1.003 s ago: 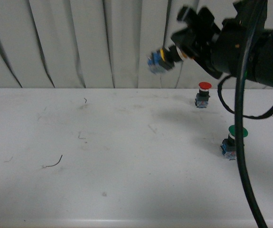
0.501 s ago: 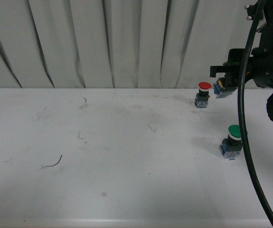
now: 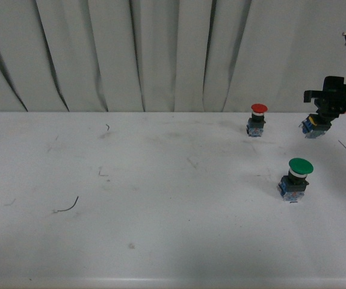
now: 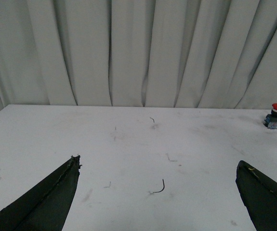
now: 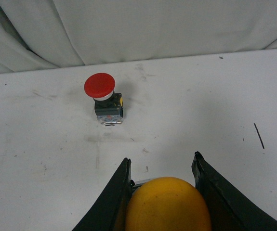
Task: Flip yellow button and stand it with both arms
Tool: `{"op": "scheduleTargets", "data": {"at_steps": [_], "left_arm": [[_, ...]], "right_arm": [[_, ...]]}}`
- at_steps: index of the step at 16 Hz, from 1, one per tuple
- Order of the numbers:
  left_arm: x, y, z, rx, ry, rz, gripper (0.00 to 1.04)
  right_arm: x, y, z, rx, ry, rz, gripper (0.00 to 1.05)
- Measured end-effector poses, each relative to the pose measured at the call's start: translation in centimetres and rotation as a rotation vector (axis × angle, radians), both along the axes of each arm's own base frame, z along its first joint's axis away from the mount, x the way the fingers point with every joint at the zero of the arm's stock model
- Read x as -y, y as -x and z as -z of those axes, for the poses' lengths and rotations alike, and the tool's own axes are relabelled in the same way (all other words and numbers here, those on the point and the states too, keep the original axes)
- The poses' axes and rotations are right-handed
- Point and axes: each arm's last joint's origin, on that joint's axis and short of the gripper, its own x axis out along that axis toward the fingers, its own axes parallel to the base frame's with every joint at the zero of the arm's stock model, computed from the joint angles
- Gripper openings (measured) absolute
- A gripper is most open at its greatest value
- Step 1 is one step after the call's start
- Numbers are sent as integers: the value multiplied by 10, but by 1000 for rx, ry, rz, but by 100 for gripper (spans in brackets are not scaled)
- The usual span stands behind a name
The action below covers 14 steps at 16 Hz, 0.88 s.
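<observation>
My right gripper [image 3: 318, 118] is at the far right of the front view, shut on the yellow button [image 3: 310, 126], whose blue base points down-left just above the table. In the right wrist view the yellow cap [image 5: 168, 204] fills the space between the two black fingers [image 5: 113, 195], and the gripper [image 5: 162, 163] is closed on it. My left gripper [image 4: 158, 166] is open and empty, its two black fingertips [image 4: 71, 166] wide apart above the bare table. The left arm does not show in the front view.
A red-capped switch [image 3: 257, 119] stands upright at the back right; it also shows in the right wrist view [image 5: 102, 96] and the left wrist view [image 4: 274, 115]. A green-capped switch [image 3: 296, 178] stands nearer, right of centre. A white curtain [image 3: 160, 54] hangs behind the white table [image 3: 130, 198].
My right arm has moved from high near the centre to the far right and down, carrying the yellow button to just above the table past the red-capped switch.
</observation>
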Motion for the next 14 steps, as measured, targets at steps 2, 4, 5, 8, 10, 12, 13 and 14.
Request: {"op": "scheduleTargets", "data": {"at_steps": [2,4,5,8,10,12,13,14], "left_arm": [[0,0,0,0,0,0,98],[0,0,0,0,0,0,98],[0,0,0,1,0,0,98],[0,0,0,0,0,0,98],[0,0,0,0,0,0,98],[0,0,0,0,0,0,98],[0,0,0,0,0,0,98],[0,0,0,0,0,0,98]], "right_arm": [[1,-11,0,-50,-7,-11,36],[1,-24,-1,-88,5,-26,36],[1,-29,-1,-106,6,-32,36],[-5,-44,2,-131,34,-42,36],[-16,-49,12,-165,49,-49,36],[-31,-54,24,-207,60,-69,36],[-38,-57,28,-221,72,-67,36],[-44,-60,31,-222,80,-68,36]]}}
